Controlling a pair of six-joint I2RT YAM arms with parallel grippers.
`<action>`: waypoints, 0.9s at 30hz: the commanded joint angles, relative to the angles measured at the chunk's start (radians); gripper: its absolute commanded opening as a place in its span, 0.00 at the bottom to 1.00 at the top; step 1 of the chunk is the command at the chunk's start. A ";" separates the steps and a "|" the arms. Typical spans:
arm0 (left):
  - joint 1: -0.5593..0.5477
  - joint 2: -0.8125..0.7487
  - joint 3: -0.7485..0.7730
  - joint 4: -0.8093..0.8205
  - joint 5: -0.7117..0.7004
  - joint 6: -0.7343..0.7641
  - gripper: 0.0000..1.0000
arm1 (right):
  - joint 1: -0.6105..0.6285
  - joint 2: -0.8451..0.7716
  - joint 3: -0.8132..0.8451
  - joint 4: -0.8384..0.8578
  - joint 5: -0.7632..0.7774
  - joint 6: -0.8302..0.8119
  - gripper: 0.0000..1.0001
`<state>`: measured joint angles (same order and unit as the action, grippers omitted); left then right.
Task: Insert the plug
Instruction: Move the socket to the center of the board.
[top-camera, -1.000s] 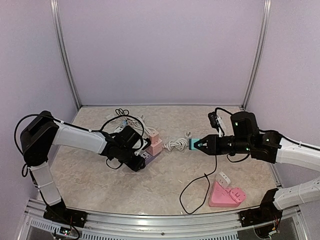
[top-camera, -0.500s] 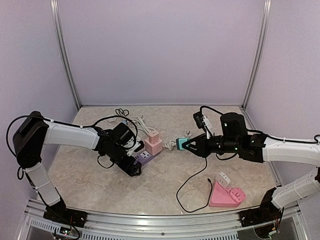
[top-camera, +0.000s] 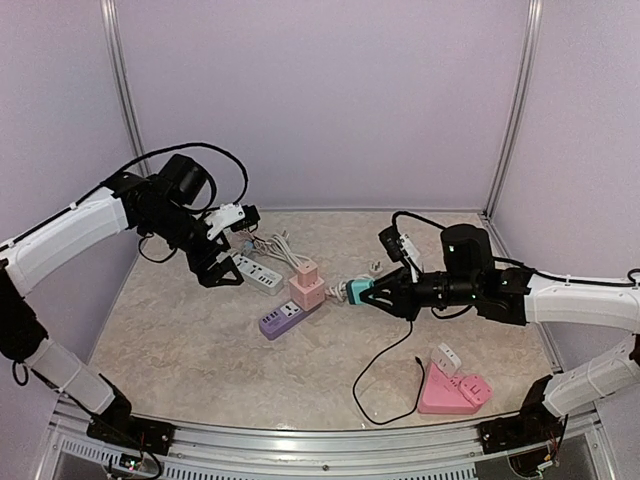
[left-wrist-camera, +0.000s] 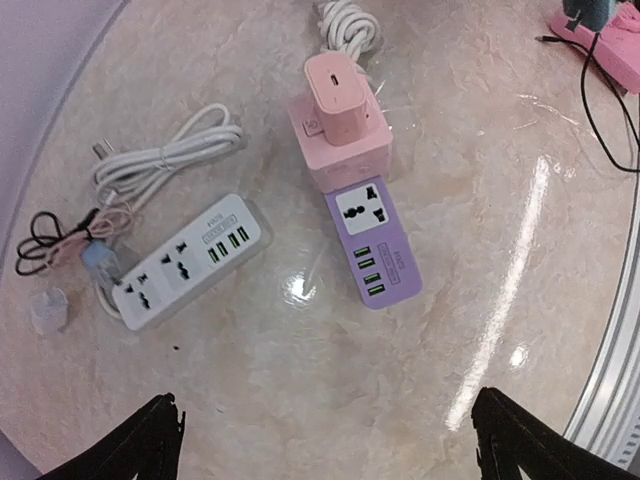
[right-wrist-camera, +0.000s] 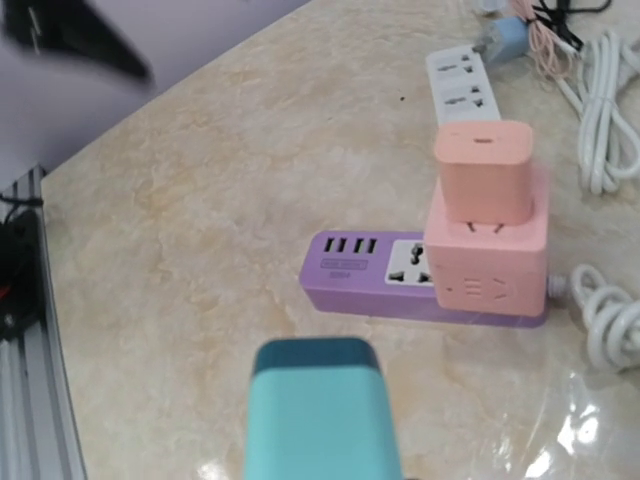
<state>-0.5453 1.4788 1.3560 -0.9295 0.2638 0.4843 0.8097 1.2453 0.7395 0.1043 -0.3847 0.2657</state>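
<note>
Gleaming marbled tabletop (top-camera: 200, 350) within lilac walls (top-camera: 320, 100)

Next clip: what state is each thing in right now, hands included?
Left hand: open, empty, raised over the table.
Right hand: shut on the teal plug.
Teal plug: held, not yet inserted.
Purple power strip: flat on table, one socket free, pink adapter plugged in.
Pink charger: seated on top of the pink adapter.
White power strip: flat, sockets empty.

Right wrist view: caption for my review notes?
Held by the right gripper, a teal plug faces the purple power strip bearing pink adapters.
</note>
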 joint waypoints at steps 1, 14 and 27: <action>0.006 0.034 0.145 -0.221 0.007 0.592 0.99 | 0.006 0.016 0.024 0.034 -0.012 -0.120 0.00; -0.026 0.624 0.669 -0.325 0.236 1.115 0.99 | -0.014 0.118 0.052 0.069 -0.078 -0.142 0.00; -0.063 0.820 0.736 -0.259 0.368 1.102 0.99 | -0.028 0.115 0.029 0.049 -0.082 -0.155 0.00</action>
<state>-0.5900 2.2650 2.0651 -1.2308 0.5613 1.6234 0.7895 1.3617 0.7624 0.1608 -0.4507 0.1219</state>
